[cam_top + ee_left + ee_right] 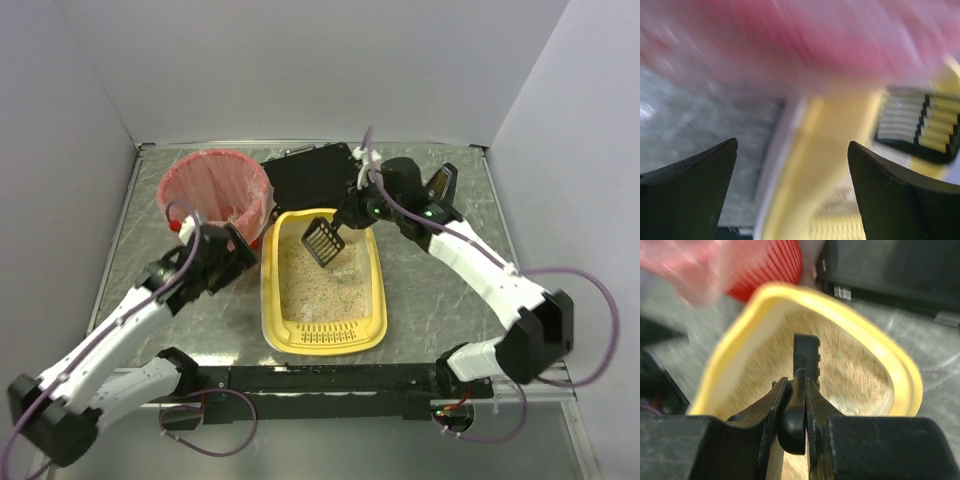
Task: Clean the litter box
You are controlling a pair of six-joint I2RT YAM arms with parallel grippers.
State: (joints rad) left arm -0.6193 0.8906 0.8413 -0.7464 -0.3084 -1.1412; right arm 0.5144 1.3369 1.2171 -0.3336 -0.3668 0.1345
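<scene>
The yellow litter box [372, 300] with beige litter lies mid-table, its slotted strip at the near end. My right gripper [352, 212] is shut on the handle of a black slotted scoop [323, 241], held above the litter at the box's far end. In the right wrist view the scoop [806, 355] stands edge-on between the fingers [775, 402], over the litter box [900, 365]. My left gripper [243, 243] is open and empty beside the box's left rim, just below the pink-lined bin. The blurred left wrist view shows the yellow rim [805, 165] between the jaws and the scoop [920, 127].
A red round bin with a pink liner [215, 195] stands at the back left, touching distance from the left gripper. A flat black case [310, 175] lies behind the litter box. Grey walls close the table on three sides.
</scene>
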